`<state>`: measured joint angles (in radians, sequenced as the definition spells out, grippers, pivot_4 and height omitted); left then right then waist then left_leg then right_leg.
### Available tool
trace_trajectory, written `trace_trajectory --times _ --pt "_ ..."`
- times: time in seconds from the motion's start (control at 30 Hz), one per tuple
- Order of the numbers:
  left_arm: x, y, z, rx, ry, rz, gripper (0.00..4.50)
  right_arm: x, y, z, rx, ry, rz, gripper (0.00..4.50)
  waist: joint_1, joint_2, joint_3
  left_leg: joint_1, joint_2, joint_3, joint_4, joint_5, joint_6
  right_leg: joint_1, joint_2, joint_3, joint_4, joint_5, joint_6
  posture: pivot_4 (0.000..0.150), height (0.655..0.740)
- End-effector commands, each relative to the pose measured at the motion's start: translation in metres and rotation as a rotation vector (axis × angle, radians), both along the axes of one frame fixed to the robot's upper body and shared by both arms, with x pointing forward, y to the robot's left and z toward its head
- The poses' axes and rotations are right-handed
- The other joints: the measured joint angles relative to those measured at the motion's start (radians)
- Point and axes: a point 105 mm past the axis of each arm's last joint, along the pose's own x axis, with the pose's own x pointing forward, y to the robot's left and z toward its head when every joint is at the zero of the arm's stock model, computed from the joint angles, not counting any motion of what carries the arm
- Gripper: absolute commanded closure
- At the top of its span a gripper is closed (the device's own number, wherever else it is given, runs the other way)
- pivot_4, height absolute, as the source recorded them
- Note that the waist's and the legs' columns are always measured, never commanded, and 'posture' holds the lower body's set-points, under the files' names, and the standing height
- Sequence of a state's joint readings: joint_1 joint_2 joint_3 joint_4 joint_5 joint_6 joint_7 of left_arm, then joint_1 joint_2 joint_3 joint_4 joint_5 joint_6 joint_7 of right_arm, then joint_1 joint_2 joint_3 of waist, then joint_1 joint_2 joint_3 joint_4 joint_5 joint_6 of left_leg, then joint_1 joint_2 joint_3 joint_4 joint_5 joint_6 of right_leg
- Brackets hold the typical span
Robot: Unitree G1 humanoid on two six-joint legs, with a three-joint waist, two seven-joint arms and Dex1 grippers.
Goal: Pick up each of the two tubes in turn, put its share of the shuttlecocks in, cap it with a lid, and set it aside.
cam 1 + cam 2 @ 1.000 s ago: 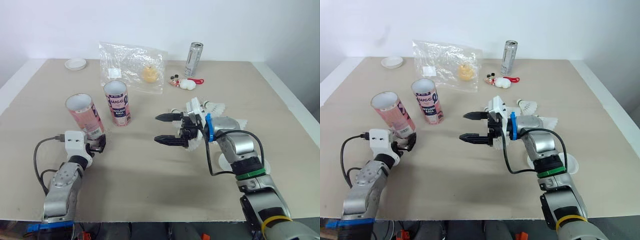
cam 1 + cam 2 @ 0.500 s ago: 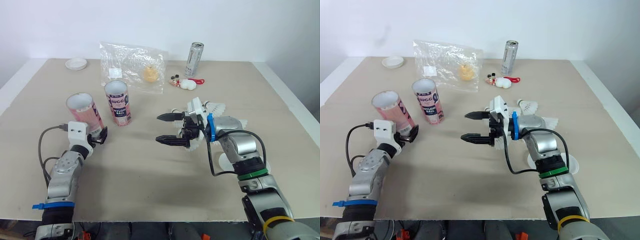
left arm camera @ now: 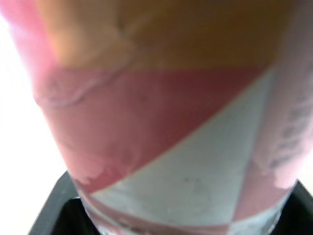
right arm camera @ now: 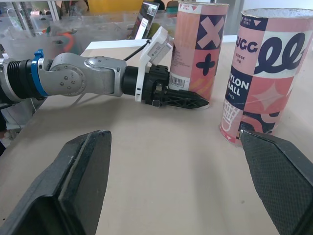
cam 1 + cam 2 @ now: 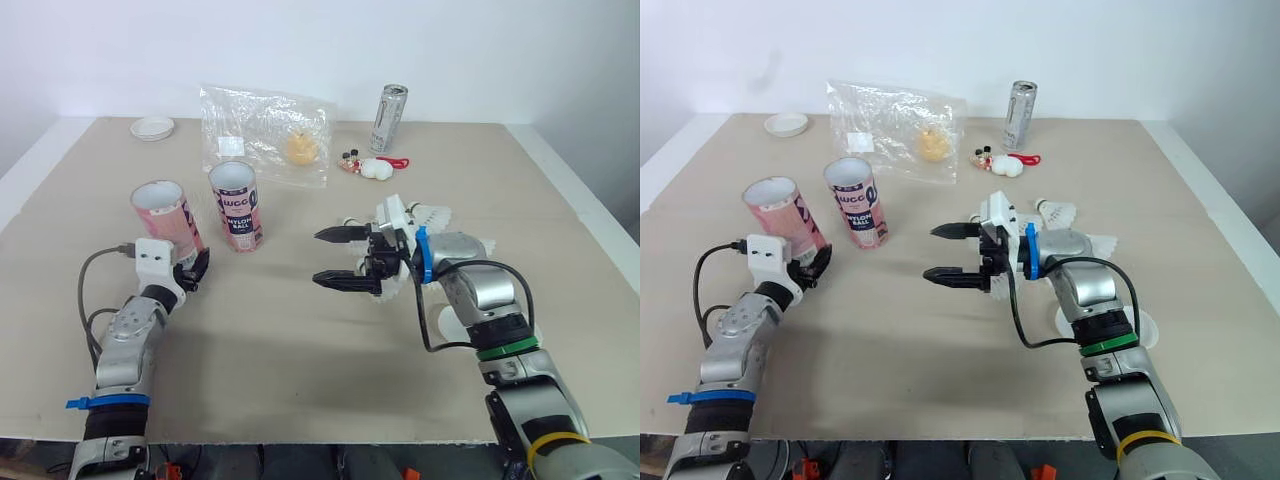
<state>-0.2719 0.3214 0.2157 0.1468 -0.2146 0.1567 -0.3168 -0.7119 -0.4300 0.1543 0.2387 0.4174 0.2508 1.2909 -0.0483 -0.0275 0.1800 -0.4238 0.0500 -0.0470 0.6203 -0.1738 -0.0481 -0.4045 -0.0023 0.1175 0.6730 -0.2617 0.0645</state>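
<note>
The left gripper point(image 5: 190, 274) is pinching the base of the open pink-and-white cardboard tube point(image 5: 163, 213), which is standing near the left edge of the beige table point(image 5: 290, 350), just beside the second pink cardboard tube with dark lettering point(image 5: 235, 206). The right gripper point(image 5: 318, 258) is hovering over the table's middle with its fingers spread wide. The white feathered shuttlecocks point(image 5: 435, 213) are lying toward the right edge, and a small white round lid point(image 5: 152, 127) is sitting at the far left corner.

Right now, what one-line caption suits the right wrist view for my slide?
Through the open right gripper: the left gripper holds one pink tube at its base, a second tube standing beside.
</note>
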Motion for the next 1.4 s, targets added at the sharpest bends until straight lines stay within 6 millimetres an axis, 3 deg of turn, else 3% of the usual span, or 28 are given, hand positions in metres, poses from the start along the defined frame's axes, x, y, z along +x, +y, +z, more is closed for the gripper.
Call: trace_trajectory --times 0.03,0.2,0.43,0.6,0.8,1.07,1.4 --pt "-0.011 0.010 -0.001 0.020 -0.007 0.022 1.73 -0.004 -0.003 0.013 0.018 -0.059 0.007 0.00 0.000 0.000 0.000 0.000 0.000 0.000 0.000 0.000 0.000 0.000 0.000 0.000 0.000 0.000 0.000 0.150 0.7400" --pt "-0.027 0.004 0.015 0.143 -0.092 -0.054 1.73 -0.008 -0.007 0.016 0.041 -0.065 -0.014 0.00 -0.003 0.000 0.000 0.000 0.000 0.000 -0.003 0.000 0.000 -0.001 0.000 0.000 0.000 -0.001 -0.002 0.150 0.7400" --pt "-0.051 -0.018 0.041 0.349 -0.133 -0.314 1.73 -0.032 -0.027 0.031 0.105 -0.049 -0.144 0.00 0.004 0.000 0.000 -0.004 0.000 -0.002 -0.004 0.000 -0.001 -0.003 -0.001 -0.002 -0.001 -0.003 -0.003 0.150 0.7400" --pt "-0.079 -0.051 0.019 0.546 0.038 -0.688 1.73 -0.056 -0.048 0.022 0.055 0.023 -0.355 0.00 0.002 0.002 0.001 -0.004 0.000 -0.001 -0.005 -0.002 -0.002 -0.002 -0.003 -0.002 -0.005 -0.005 -0.002 0.150 0.7400" --pt "-0.078 -0.077 0.011 0.658 0.179 -0.927 1.73 -0.074 -0.066 0.008 0.003 0.149 -0.528 0.00 0.005 0.001 0.001 -0.004 0.000 0.000 -0.004 -0.002 -0.002 -0.002 -0.003 -0.002 -0.006 -0.006 -0.005 0.150 0.7400" --pt "-0.075 -0.094 0.011 0.781 0.294 -1.118 1.73 -0.072 -0.072 -0.028 -0.083 0.275 -0.731 0.00 0.001 0.001 0.001 -0.005 0.000 0.001 -0.003 -0.002 -0.001 -0.002 -0.003 -0.001 -0.007 -0.006 -0.003 0.150 0.7400" --pt "-0.073 -0.099 0.014 0.777 0.301 -1.143 1.73 -0.047 -0.061 -0.040 -0.048 0.300 -0.851 0.00 0.001 0.001 0.000 -0.005 0.000 0.001 -0.003 -0.003 0.002 -0.002 -0.003 -0.001 -0.007 -0.006 0.000 0.150 0.7400"
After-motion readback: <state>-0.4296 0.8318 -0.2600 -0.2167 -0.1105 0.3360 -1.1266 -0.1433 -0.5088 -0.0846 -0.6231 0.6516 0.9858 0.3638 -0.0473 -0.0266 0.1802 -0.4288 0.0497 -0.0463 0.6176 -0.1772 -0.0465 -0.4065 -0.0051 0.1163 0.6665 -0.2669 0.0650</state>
